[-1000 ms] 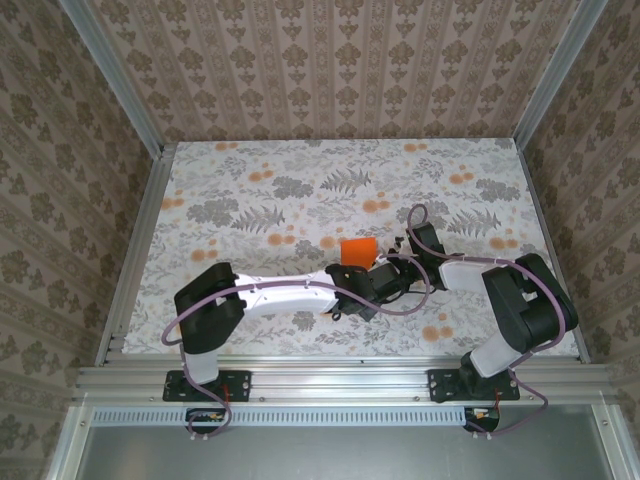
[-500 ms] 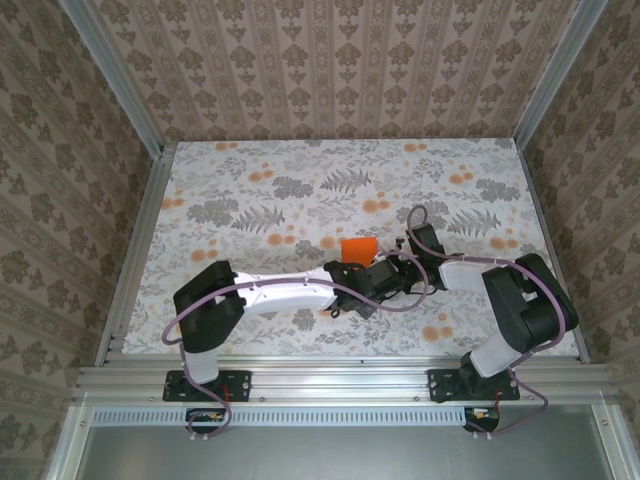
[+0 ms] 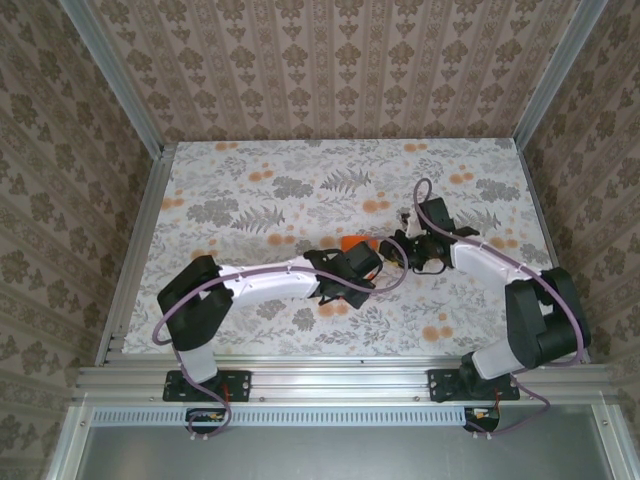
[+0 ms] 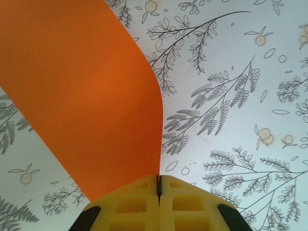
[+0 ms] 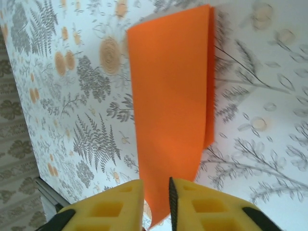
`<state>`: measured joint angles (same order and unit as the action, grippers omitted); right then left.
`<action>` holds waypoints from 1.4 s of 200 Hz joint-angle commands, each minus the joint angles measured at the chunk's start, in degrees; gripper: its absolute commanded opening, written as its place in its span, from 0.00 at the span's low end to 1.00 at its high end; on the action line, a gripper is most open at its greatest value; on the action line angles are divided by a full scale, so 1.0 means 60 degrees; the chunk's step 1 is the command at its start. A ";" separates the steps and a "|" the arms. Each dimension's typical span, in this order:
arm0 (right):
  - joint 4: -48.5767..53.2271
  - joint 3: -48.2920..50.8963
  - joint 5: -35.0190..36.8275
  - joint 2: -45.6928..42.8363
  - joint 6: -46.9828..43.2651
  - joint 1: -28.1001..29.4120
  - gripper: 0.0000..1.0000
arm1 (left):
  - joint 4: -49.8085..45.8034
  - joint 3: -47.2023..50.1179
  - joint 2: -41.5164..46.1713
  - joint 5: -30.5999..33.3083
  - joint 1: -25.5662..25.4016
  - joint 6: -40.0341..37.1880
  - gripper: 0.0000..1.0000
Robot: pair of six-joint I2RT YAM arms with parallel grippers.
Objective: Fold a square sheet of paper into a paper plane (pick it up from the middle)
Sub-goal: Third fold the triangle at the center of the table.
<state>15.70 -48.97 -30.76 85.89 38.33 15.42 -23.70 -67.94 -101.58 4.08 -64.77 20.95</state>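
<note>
Over the middle of the floral table [image 3: 250, 190], the square sheet of paper [image 4: 86, 96] was held curved, one edge clamped by the left gripper [image 4: 159, 180]. The right gripper [image 5: 156, 185] was seen narrowly parted above the paper.

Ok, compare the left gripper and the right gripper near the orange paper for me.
The left gripper is shut, its fingers meeting in a thin seam; the right gripper has its fingers slightly apart. The orange paper curves down to an edge pinched in the left gripper's seam; at the right gripper it runs broad-faced beyond the fingers. Both have yellow fingers, but only the left holds the sheet.
</note>
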 commanded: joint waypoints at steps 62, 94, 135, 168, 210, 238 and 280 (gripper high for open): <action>0.0467 -0.1759 -0.0979 0.2546 -0.0992 0.0414 0.10 | 0.0358 0.0355 0.0509 -0.1006 0.0381 0.0050 0.00; 0.1122 -0.2220 -0.0672 0.3316 -0.1726 0.0457 0.10 | 0.0408 0.0399 0.0505 -0.1425 0.0619 0.0065 0.00; 0.1662 -0.2516 -0.0083 0.3758 -0.2511 0.0517 0.09 | 0.0406 0.0390 0.0509 -0.1926 0.0942 0.0068 0.00; 0.2083 -0.2707 0.0113 0.3960 -0.3095 0.0527 0.09 | 0.0561 0.0467 0.0493 -0.2361 0.1238 0.0178 0.00; 0.2284 -0.2800 0.0238 0.4112 -0.3397 0.0536 0.09 | 0.0767 0.0653 0.0466 -0.2950 0.1712 0.0240 0.00; 0.2363 -0.2843 0.0306 0.4152 -0.3498 0.0538 0.09 | 0.0793 0.0682 0.0336 -0.3249 0.2048 0.0201 0.00; 0.2464 -0.2985 0.0380 0.4186 -0.3605 0.0558 0.10 | 0.0817 0.0566 0.0116 -0.3636 0.2343 0.0080 0.00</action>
<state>27.99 -65.21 -29.95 109.86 18.11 18.39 -19.42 -64.47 -100.64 -15.00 -51.35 21.41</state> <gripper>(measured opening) 0.095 0.053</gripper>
